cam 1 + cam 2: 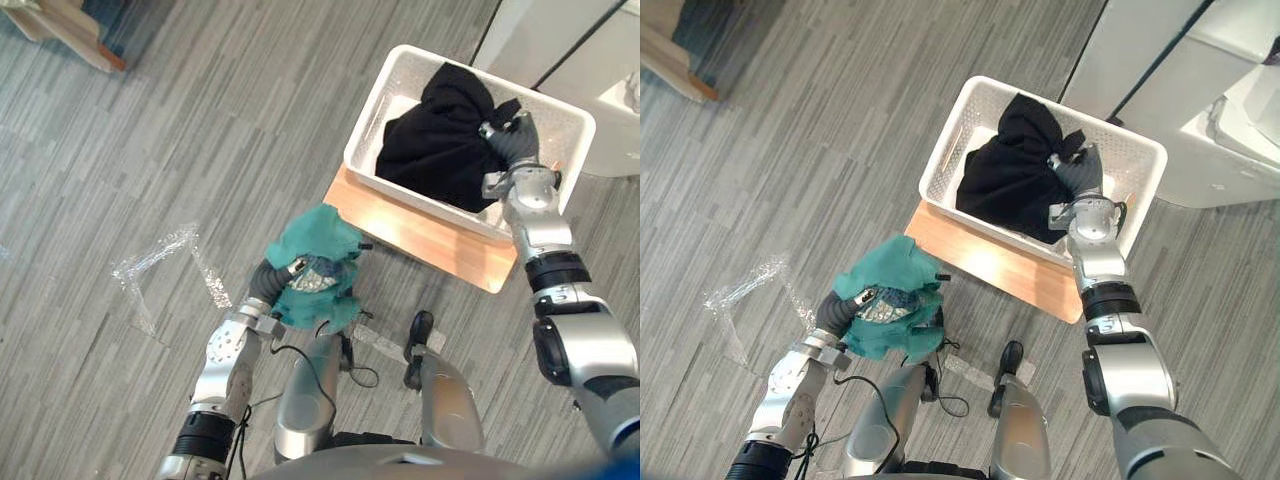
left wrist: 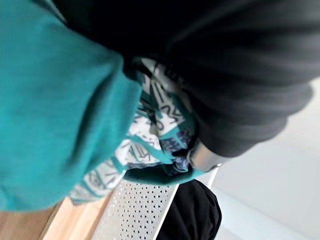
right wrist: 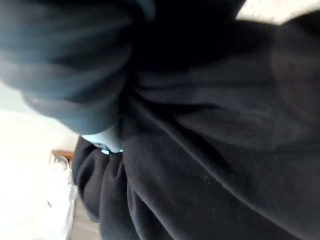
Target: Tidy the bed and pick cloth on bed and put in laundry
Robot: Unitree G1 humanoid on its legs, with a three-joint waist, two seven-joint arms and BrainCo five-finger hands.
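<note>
1. Broadly, the scene lies on a grey wood-look plank floor (image 1: pixel 200 130), where the robot stands beside the laundry spot.
2. A white perforated plastic laundry basket (image 1: pixel 372 115) sits on a pale wooden board (image 1: pixel 430 235), which rests on the floor.
3. A bulky black fabric garment (image 1: pixel 435 145) is heaped inside the basket, so I judge this cloth is all but delivered.
4. A teal cloth with a white patterned panel (image 1: pixel 320 240) hangs in the air, near the board's corner and well outside the basket. It has yet to go in.
5. The right hand (image 1: pixel 517 143) reaches into the basket and presses against the black garment. I cannot tell whether it grips the fabric or has let go.
6. The left hand (image 1: pixel 272 282) is closed around the bunched teal cloth and holds it clear of the floor.
7. What is left, as I judge it: free the right hand, then carry the teal cloth over the rim and drop it in. How tidy the bed is cannot be judged from here.
8. The head views give the layout of basket, board and both arms. The left wrist view adds the teal cloth's printed pattern up close, with the basket's perforated wall just beyond it. The right wrist view shows the black garment's folds lying against that hand.
</note>
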